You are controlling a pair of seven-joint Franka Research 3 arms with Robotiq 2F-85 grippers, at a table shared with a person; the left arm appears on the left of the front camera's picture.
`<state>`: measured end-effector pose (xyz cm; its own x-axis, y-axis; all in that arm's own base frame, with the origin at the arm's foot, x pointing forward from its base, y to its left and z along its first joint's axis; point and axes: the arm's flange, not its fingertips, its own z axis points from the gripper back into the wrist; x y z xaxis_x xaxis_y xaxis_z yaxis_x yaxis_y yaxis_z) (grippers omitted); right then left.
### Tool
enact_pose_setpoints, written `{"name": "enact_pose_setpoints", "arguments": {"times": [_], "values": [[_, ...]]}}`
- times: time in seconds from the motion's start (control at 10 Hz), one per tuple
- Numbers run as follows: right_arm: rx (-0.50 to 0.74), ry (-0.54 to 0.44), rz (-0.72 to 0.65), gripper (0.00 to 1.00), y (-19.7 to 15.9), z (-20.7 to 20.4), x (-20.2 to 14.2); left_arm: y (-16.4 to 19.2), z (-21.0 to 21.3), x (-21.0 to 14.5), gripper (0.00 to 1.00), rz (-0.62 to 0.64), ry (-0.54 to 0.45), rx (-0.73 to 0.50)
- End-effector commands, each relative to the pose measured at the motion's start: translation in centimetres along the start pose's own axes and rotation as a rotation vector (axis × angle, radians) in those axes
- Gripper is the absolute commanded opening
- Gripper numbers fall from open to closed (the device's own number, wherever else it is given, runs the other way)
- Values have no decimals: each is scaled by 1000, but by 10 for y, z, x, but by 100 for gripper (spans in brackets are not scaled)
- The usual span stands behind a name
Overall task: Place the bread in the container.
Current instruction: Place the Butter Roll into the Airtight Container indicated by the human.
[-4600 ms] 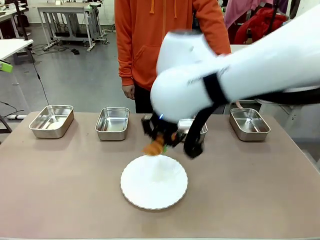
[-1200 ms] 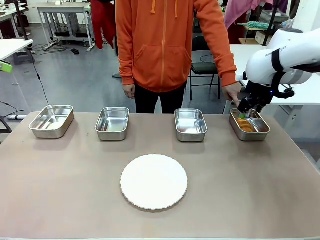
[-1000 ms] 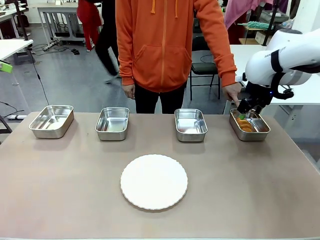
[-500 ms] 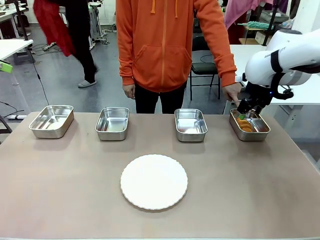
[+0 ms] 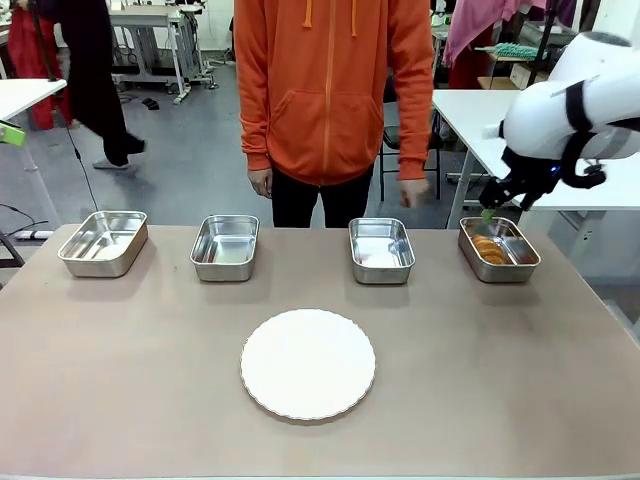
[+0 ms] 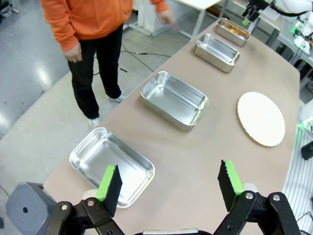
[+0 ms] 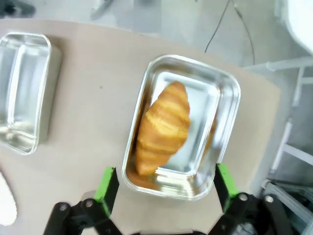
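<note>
The bread, a golden-brown croissant, lies inside the steel container at the far right of the table, also seen as bread in container. My right gripper hangs open above that pan with nothing between its green pads; from the front my right gripper sits above the pan's back edge. My left gripper is open over the table's left end, above a bare pan.
A white plate lies at the table's centre. Three bare steel pans line the far edge. A person in an orange hoodie stands behind the table, one hand hanging above the third pan.
My right gripper has lifted away from the pan, leaving the bread in it. The person's hand has drawn back from the right pan toward the body.
</note>
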<state>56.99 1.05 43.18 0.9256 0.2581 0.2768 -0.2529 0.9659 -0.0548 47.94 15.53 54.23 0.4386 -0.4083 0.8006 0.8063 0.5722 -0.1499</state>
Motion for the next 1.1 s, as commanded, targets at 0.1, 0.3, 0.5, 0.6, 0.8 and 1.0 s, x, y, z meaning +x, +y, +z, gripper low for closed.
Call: {"name": "enact_pose_setpoints", "arguments": {"times": [0.1,0.3,0.5,0.6,0.8,1.0], "values": [[-23,-51,-78,100,28,58,-63,-1,0,1,100,-16,-10,-3],[14,-35,-67,100,47,88,-111,-1,0,1,100,-16,-10,-3],[22,-52,-34,100,64,93,-151,-1,0,1,100,-16,-10,-3],[47,-59,-30,100,69,90,-160,-1,0,1,100,-16,-10,-3],[92,-20,-21,100,71,82,-164,-1,0,1,100,-16,-10,-3],[19,-28,-19,100,73,89,-162,-1,0,1,100,-16,-10,-3]]}}
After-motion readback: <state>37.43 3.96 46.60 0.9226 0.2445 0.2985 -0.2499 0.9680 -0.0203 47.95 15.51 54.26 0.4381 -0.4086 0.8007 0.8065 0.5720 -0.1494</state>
